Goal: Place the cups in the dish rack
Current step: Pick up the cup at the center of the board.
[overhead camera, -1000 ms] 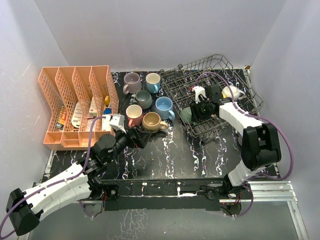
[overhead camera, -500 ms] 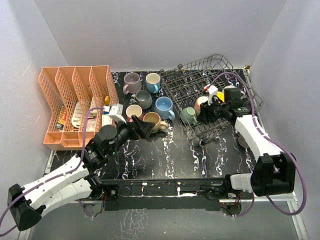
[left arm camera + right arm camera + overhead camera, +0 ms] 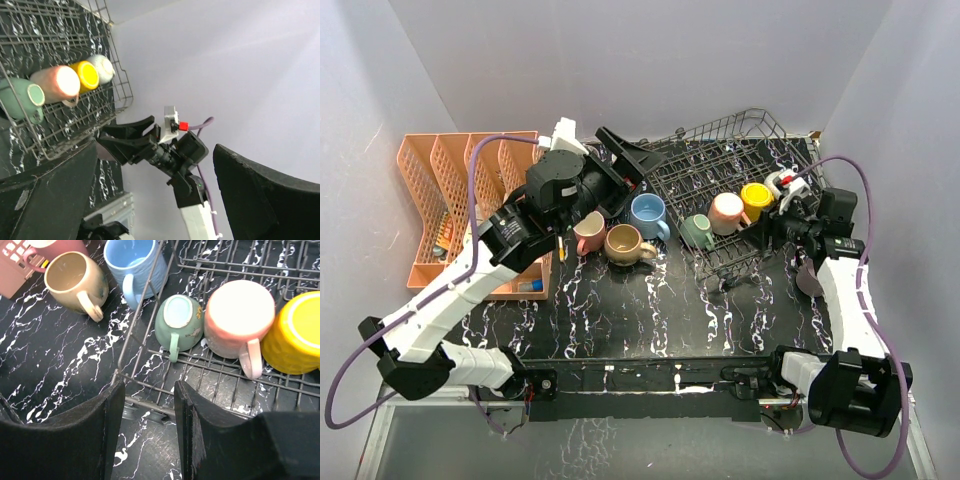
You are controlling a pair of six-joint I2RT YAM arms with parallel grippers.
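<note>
Cups (image 3: 728, 212) lie four in the dish rack (image 3: 692, 172), more on the desk (image 3: 650, 300); my left pincer (image 3: 638, 165) hovers over those, wide open, empty; right pincer (image 3: 149, 390) half open, empty; I should straddle one rim squarely.

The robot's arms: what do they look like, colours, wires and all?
Both the left arm and right arm have white shells with chunky black joints. Each ends in a black two-fingered tool: left tool, right tool. A purple cable loops along each arm, and a small red tag marks the right wrist.
</note>
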